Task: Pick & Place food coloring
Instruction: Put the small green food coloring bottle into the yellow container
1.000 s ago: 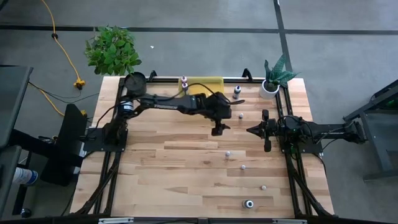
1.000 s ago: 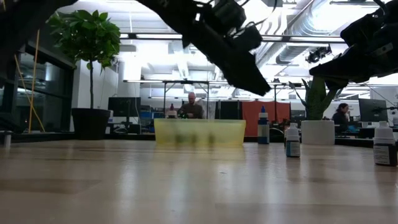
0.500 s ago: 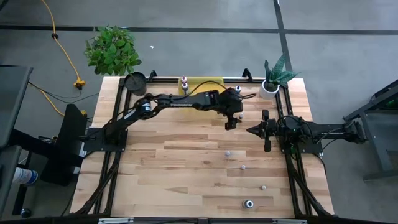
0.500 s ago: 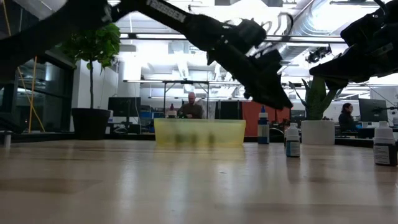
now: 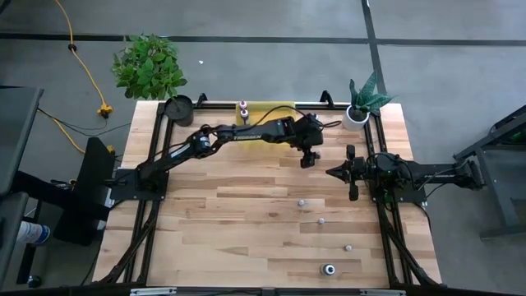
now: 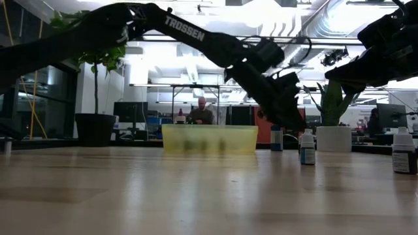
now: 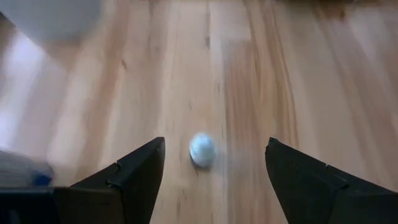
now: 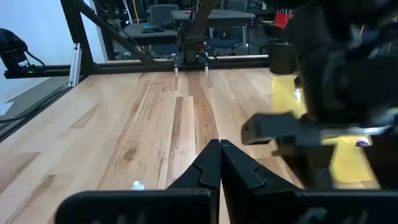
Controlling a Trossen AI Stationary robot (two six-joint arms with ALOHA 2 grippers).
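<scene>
The food coloring shows as small bottles standing scattered on the wooden table. One white-capped bottle [image 7: 202, 149] stands upright between the open fingers of my left gripper [image 7: 214, 142], which touch nothing. In the high view my left gripper [image 5: 309, 159] hovers at the table's far right, slanting down. More bottles stand near the bin [image 5: 313, 121] [image 5: 243, 108] and toward the near edge [image 5: 302, 201] [image 5: 321, 220] [image 5: 348, 247]. My right gripper [image 5: 333, 172] waits shut at the right side, holding nothing.
A yellow see-through bin [image 5: 267, 111] stands at the far edge. A white plant pot [image 5: 356, 117] is at the far right corner and a black pot [image 5: 178, 107] at the far left. In the low view, bottles [image 6: 307, 147] [image 6: 403, 151] stand right of the bin [image 6: 209, 139].
My left gripper has swung toward the table's right and far edges and come down over the white-capped bottle, its fingers staying open. The bottles have not moved.
</scene>
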